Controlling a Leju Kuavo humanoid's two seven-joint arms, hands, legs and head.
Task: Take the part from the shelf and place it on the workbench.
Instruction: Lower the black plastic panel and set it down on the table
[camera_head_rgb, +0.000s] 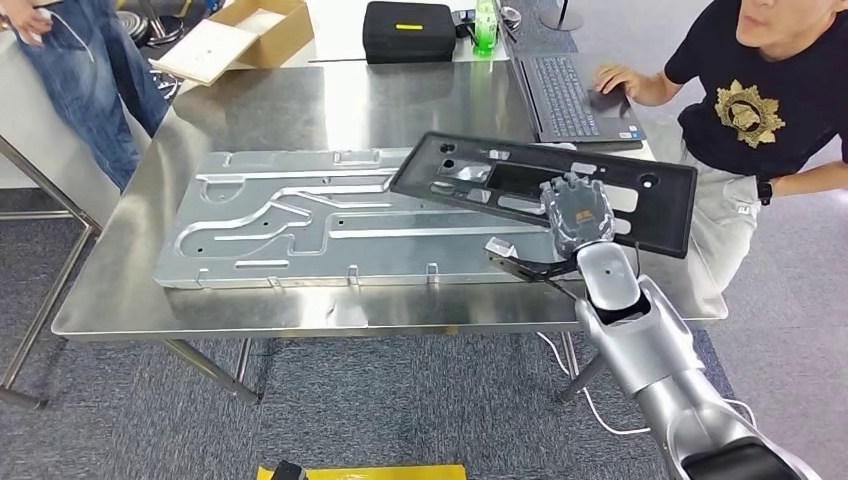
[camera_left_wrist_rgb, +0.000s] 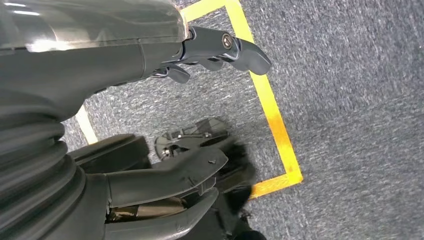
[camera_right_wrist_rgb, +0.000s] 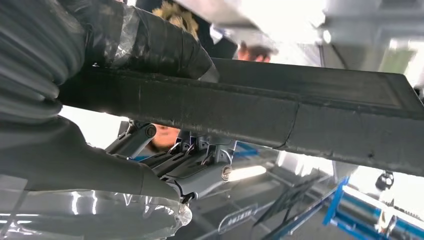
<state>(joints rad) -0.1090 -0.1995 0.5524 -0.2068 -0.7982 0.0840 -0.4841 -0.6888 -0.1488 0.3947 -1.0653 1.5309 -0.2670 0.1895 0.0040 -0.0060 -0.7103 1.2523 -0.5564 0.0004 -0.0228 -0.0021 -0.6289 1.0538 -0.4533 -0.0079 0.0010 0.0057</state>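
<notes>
Gripping black part (camera_head_rgb: 545, 190) by near edge, right robot hand (camera_head_rgb: 578, 213), over workbench (camera_head_rgb: 260, 110)

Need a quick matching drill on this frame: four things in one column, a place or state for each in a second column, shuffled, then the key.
Things:
1. black frame
2. silver panel
3. laptop
4. black case

Places or states:
A. open, at the table's far right edge, a person's hand beside it
B. gripped by the right hand, tilted over the table
C. closed, on the far surface beside a green bottle
D. lying flat on the steel table

Pairs: 1-B, 2-D, 3-A, 4-C
</notes>
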